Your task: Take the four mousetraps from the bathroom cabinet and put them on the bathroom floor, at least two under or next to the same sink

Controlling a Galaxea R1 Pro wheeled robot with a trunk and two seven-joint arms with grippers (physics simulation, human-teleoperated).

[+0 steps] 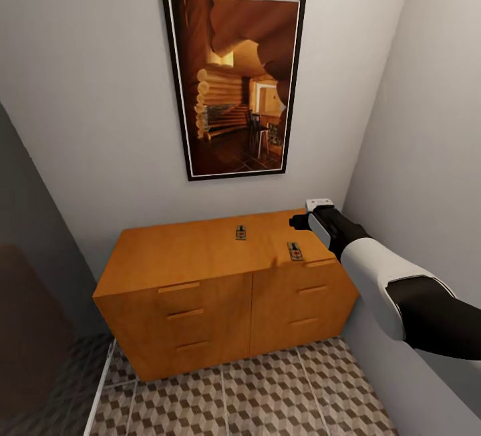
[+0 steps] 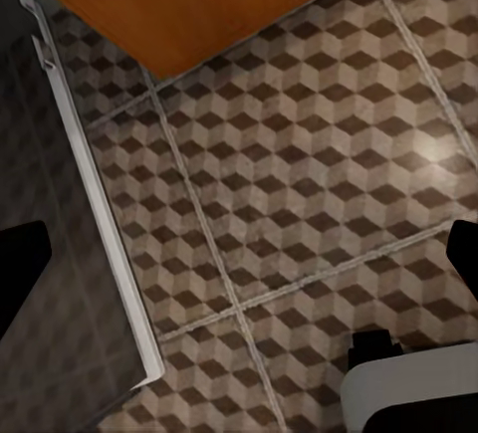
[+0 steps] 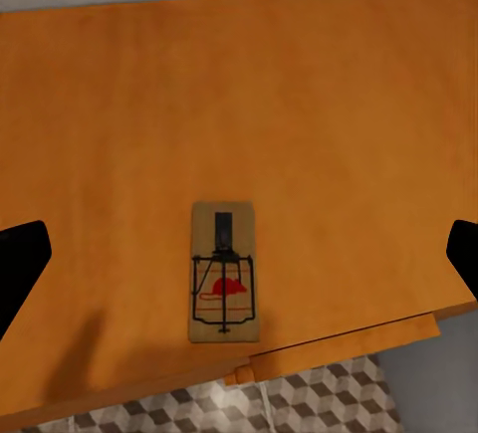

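Observation:
Two mousetraps lie on the flat top of the orange-brown cabinet: one near the middle back, one by the front edge at the right. My right gripper hovers over the cabinet's right end, open. In the right wrist view its black fingertips stand wide apart on either side of the front mousetrap, above it and not touching. My left gripper hangs open over the cube-patterned bathroom floor, holding nothing, with the cabinet's edge beyond it. The sink is out of view.
A framed cabin picture hangs on the wall above the cabinet. A grey wall stands close to the right of my right arm. A white strip edges a dark see-through panel at the left. Bar handles front the drawers.

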